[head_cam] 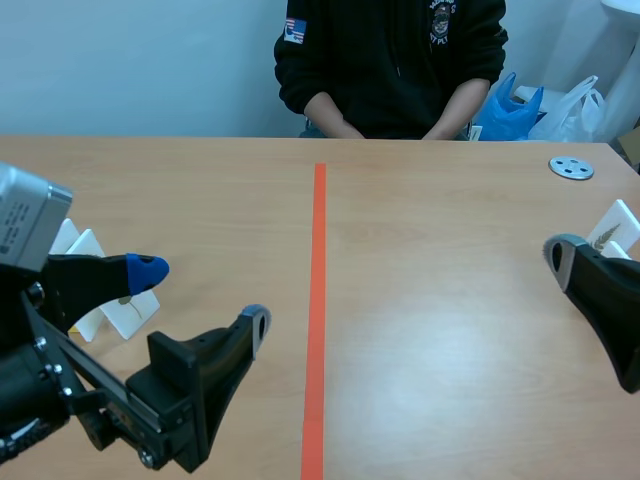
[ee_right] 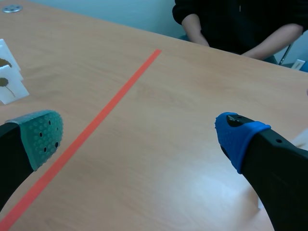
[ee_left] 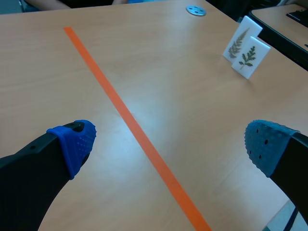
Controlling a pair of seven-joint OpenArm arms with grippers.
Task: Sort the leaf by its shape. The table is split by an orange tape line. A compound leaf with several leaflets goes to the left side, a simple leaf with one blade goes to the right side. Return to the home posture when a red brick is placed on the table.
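Pale blank wall (head_cam: 150,60) behind. A wooden worktop (head_cam: 450,300) fills all views. A person (head_cam: 390,50) in a dark top sits at its far edge, forearms resting there. An orange tape line (head_cam: 318,300) runs from the far edge to the near edge and halves the worktop.

Left gripper (ee_left: 168,144): low over the left half, close to the near edge, fingers spread wide with nothing between them. Right gripper (ee_right: 139,134): low by the right edge, fingers likewise spread and empty.

Two plastic bags (head_cam: 575,110) sit beyond the far right corner; contents not visible.

Task items: two white cards (ee_left: 248,57) stand on the right half close to the right edge, one partly in front of the other, long side upward. Each carries a sprig of many small leaflets. They lie just beside the right gripper, on its outer side. The left gripper is well apart from them, across the tape.

Judgement: the right arm is the nearer. By the rule such leaves belong on the left half, so a move would carry them over the line.

Further white cards (head_cam: 130,315) stand by the left edge, just beside the left gripper. Their leaf shape is too small to tell.

A small metal disc (head_cam: 571,168) lies near the far right corner.
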